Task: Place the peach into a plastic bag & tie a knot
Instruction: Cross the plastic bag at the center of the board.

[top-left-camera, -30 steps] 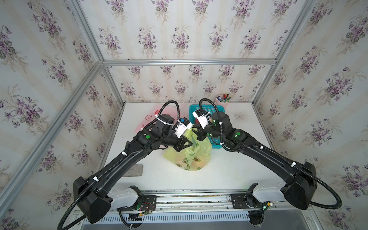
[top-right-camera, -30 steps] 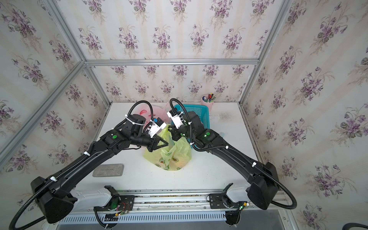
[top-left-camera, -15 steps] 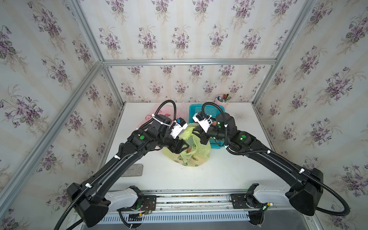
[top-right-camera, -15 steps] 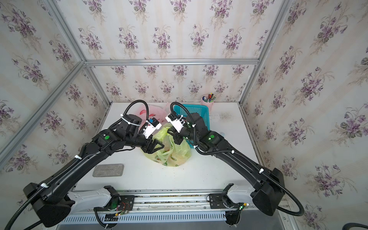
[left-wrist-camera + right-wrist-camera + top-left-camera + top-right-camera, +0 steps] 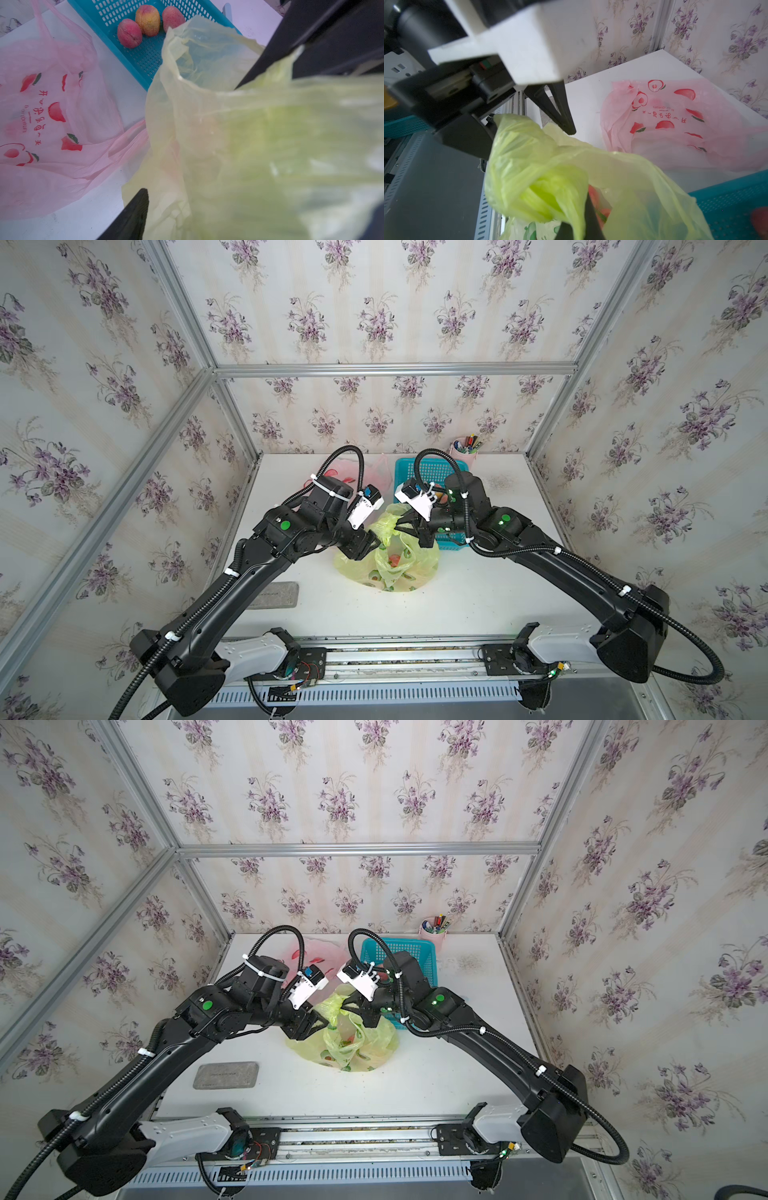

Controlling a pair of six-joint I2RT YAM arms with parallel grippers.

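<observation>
Plastic bag [image 5: 399, 572] top within right pincer [image 5: 402, 526], left pincer [image 5: 374, 540] alongside

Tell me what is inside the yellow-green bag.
Through the yellow-green bag a reddish shape shows, likely the peach; crumpled film and printed fruit hide its outline and anything beneath.

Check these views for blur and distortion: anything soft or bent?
Left wrist view: the yellow bag is blurred up close, while the peaches in the blue basket and the pink bag are sharp. Right wrist view: the yellow bag's bunched handle is soft; the pink bag's print reads clearly. In both top views: even light, and the metal frame bars lean outward, wide-angle style.
</observation>
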